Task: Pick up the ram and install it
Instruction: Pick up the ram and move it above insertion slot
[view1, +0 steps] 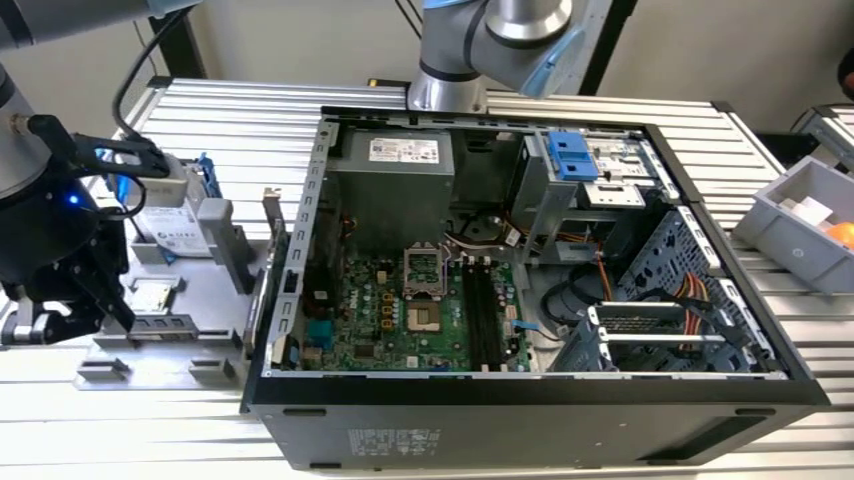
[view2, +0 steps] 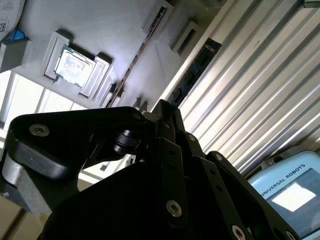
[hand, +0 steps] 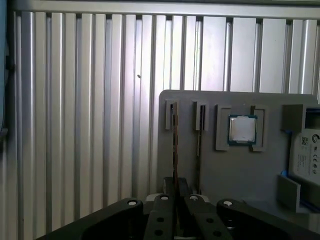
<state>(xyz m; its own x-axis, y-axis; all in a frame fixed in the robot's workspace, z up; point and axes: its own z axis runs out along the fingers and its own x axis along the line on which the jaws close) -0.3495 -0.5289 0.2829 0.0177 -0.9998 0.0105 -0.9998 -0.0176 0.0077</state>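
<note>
Here, thin dark ram (hand: 175, 142) edgewise in closed gripper above matte grey slotted holder (hand: 240, 175).

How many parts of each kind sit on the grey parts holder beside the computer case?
Ram sticks: 1
Processor chip: 1
Hard drive: 1
Total: 3

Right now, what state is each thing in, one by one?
ram: held in the gripper, lifted out of its slot, not yet installed.
second stick: on edge in the next slot.
processor chip: lying flat in its pocket.
hard drive: parked on the holder.
computer case: open, side panel off.
memory slots: empty.
hand: holding the ram above the holder.
</note>
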